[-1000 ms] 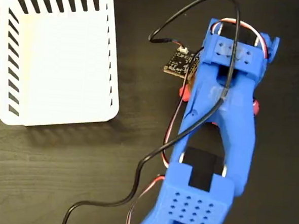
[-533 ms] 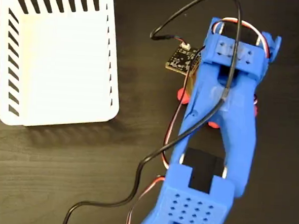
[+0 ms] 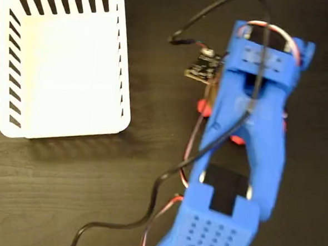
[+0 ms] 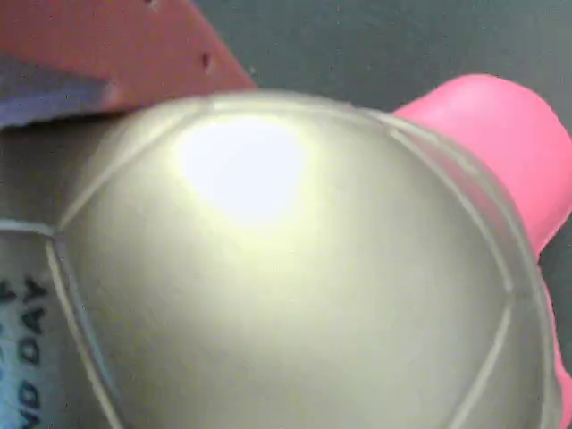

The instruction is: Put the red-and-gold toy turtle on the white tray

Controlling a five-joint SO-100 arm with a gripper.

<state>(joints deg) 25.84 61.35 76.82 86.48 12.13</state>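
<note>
None of the task's placing is done yet: the white tray (image 3: 64, 61) sits empty at the far left of the fixed view, well apart from the blue arm (image 3: 246, 139) on the right. The red-and-gold toy turtle (image 4: 295, 268) fills the wrist view, its shiny domed shell right under the camera, with black printed letters at the lower left edge and a red-pink limb poking out at the right. In the fixed view only small red bits of it (image 3: 203, 106) peek out from under the arm, on the dark table (image 3: 65, 189). The gripper (image 3: 240, 113) is hidden below the arm's body, so I cannot tell whether its jaws are spread or clamped on the toy. I judge the grasp is being made or just secured; the lift, the carry leftward and the release over the tray all remain.
</note>
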